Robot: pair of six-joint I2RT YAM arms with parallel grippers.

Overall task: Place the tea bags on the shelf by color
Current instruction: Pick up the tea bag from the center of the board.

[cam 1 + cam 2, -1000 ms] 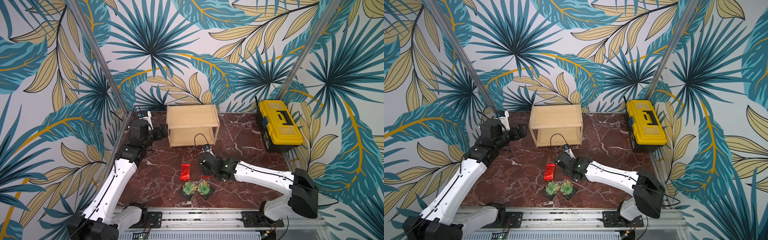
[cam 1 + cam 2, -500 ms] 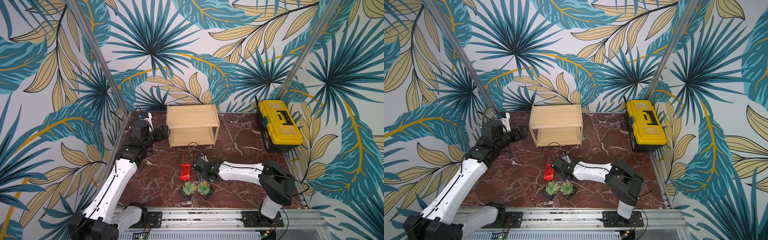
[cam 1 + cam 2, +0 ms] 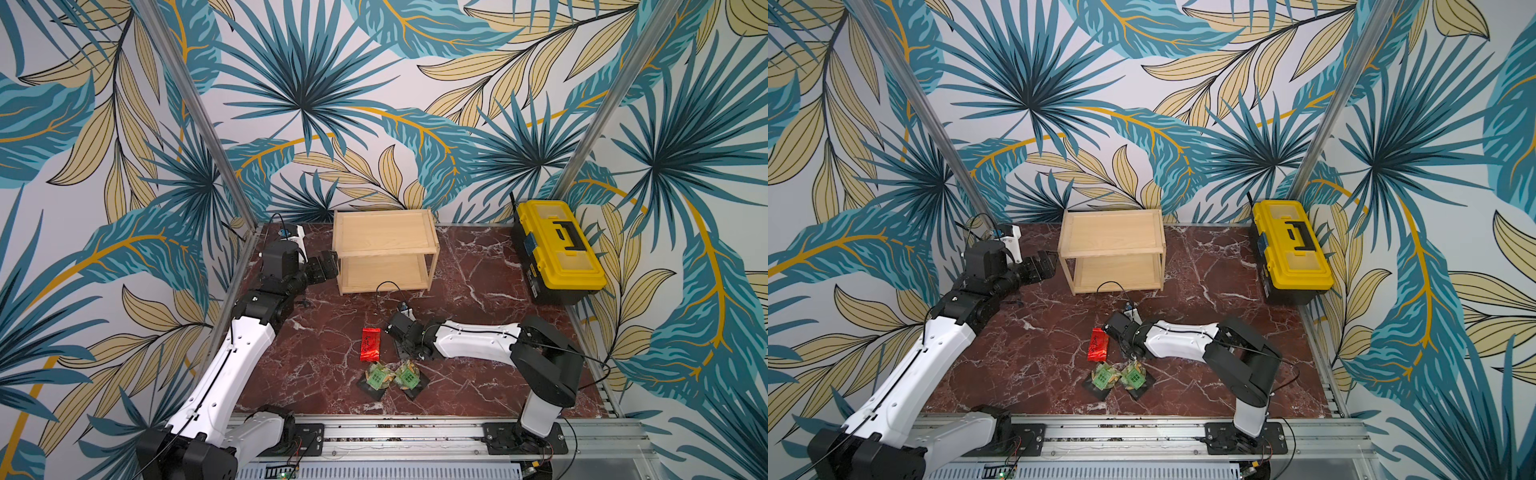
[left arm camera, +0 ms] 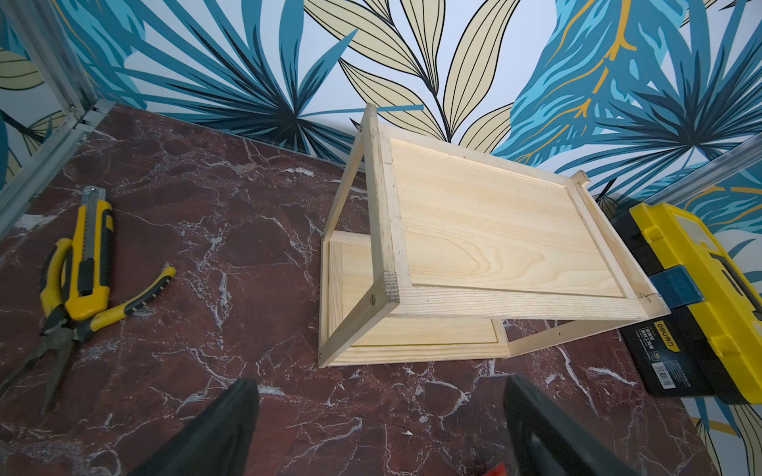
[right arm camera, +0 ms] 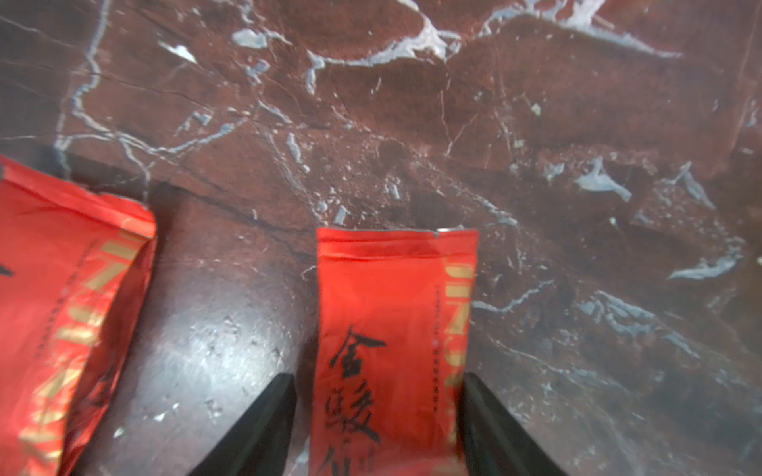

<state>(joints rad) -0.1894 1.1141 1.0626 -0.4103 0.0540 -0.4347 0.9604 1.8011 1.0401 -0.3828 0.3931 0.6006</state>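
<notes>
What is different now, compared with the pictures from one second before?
The right arm folded its elbow inward, and the right gripper shifted slightly toward the robot's left, now astride one shiny red oblong tea bag. Left gripper, pale wooden shelf, green-and-gold tea bags: unchanged.

The marble worktop (image 3: 478, 266) carries the shelf (image 3: 384, 232) just ahead of the left pincer (image 4: 379, 381), with pliers (image 4: 62, 325) and a utility knife (image 4: 90, 255) off to its side. One red tea bag (image 5: 391, 309) lies between the right pincer (image 5: 375, 377) tips. A second red tea bag (image 3: 370, 344) lies just beside it, two green tea bags (image 3: 376, 376) near, and a toolbox (image 3: 557, 249) well apart.
</notes>
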